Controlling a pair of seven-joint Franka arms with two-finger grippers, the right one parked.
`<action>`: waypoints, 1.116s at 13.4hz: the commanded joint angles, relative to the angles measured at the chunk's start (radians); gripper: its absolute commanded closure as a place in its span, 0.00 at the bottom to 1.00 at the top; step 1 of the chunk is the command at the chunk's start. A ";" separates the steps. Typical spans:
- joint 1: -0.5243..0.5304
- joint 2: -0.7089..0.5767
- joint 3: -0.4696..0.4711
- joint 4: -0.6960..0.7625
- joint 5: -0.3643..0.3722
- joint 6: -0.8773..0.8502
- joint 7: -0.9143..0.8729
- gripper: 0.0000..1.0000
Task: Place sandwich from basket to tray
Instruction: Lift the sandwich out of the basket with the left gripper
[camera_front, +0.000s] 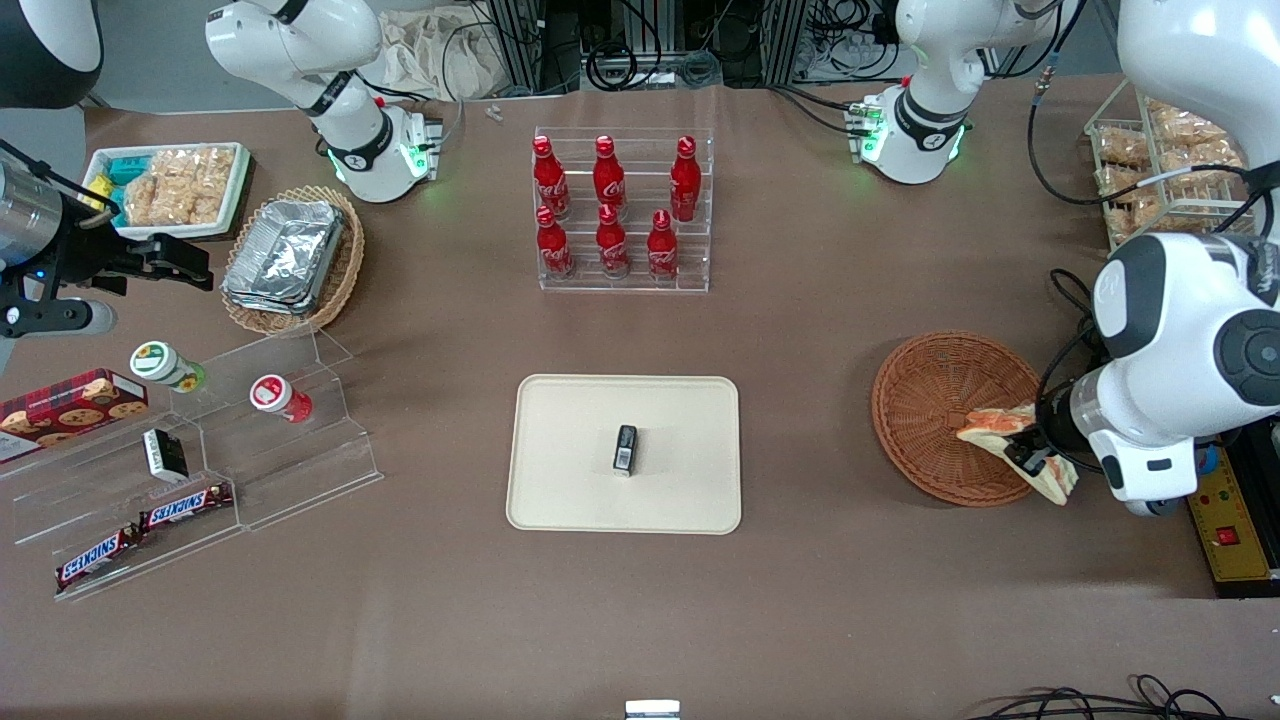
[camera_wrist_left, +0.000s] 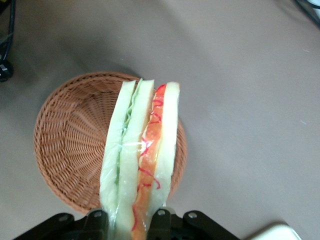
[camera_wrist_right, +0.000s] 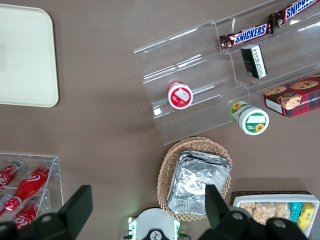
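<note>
1. The cream-beige tray (camera_front: 560, 480) lies mid-table, with a small dark packet (camera_front: 625, 448) on it.
2. The reddish-brown wicker basket (camera_front: 930, 400) sits toward the working arm's end of the table.
3. The sandwich (camera_wrist_left: 142, 155), a wrapped wedge of pale bread with green and orange-red filling stripes, hangs above the basket's rim.
4. The left gripper (camera_wrist_left: 131, 220) is clamped on the sandwich's end.

Rough woven wicker basket (camera_wrist_left: 70, 145), glossy film-wrapped sandwich (camera_wrist_left: 142, 150), matt black plastic tool (camera_wrist_left: 131, 220).
</note>
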 joint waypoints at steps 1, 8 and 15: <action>-0.004 0.032 -0.070 0.145 0.000 -0.083 -0.004 1.00; -0.008 0.157 -0.314 0.271 0.019 -0.063 0.216 1.00; -0.175 0.333 -0.362 0.277 0.175 0.090 0.157 1.00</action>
